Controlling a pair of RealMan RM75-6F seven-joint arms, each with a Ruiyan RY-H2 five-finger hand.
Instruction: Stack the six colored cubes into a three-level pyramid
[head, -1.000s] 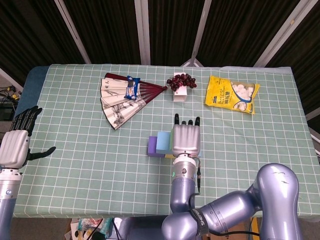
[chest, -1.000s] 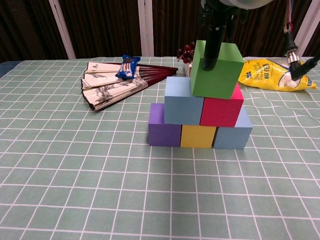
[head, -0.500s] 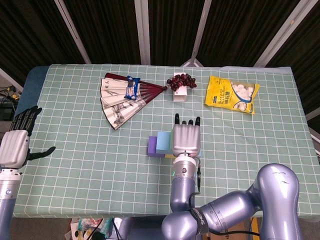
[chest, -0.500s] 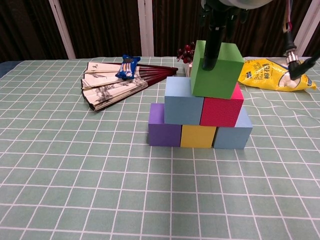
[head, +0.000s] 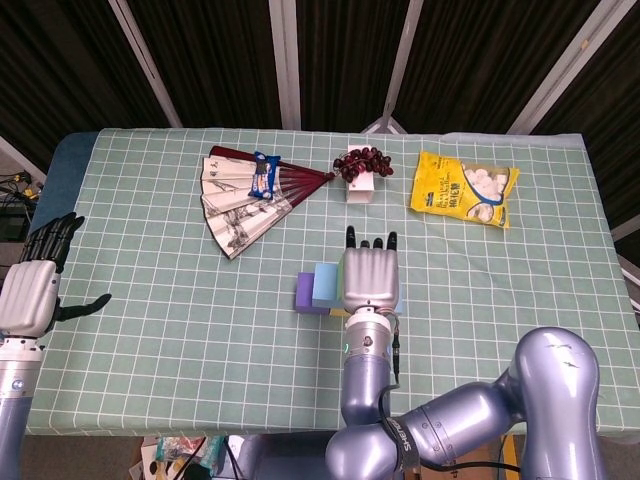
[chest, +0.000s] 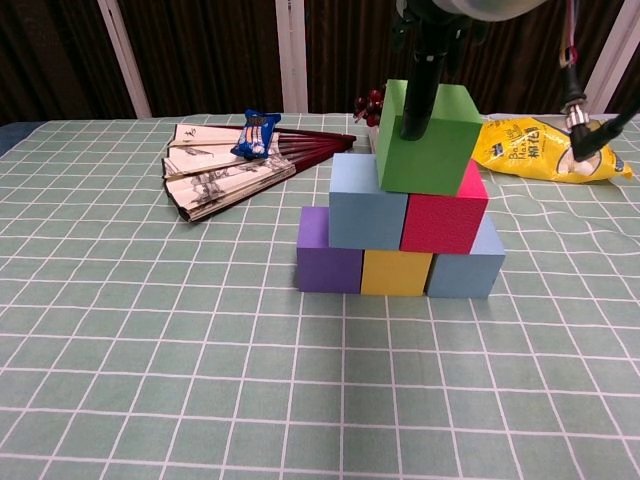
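Cubes are seen stacked near the middle of the table (chest: 120, 380). On the bottom row a purple cube (chest: 328, 253), a yellow cube (chest: 396, 273) and a blue cube (chest: 468, 266) are set side by side, touching. On them a light-blue cube (chest: 366, 203) and a red cube (chest: 445, 215) are laid. A green cube (chest: 432, 140) is held at the top by the right hand (head: 371, 277), slightly tilted, over the seam of the middle row; a dark finger (chest: 417, 95) is pressed down its front face. The left hand (head: 32, 290) is held at the table's left edge, fingers spread, with nothing in it. A fan (head: 248, 195), grapes (head: 363, 162) and a yellow bag (head: 465, 187) are laid at the far side.
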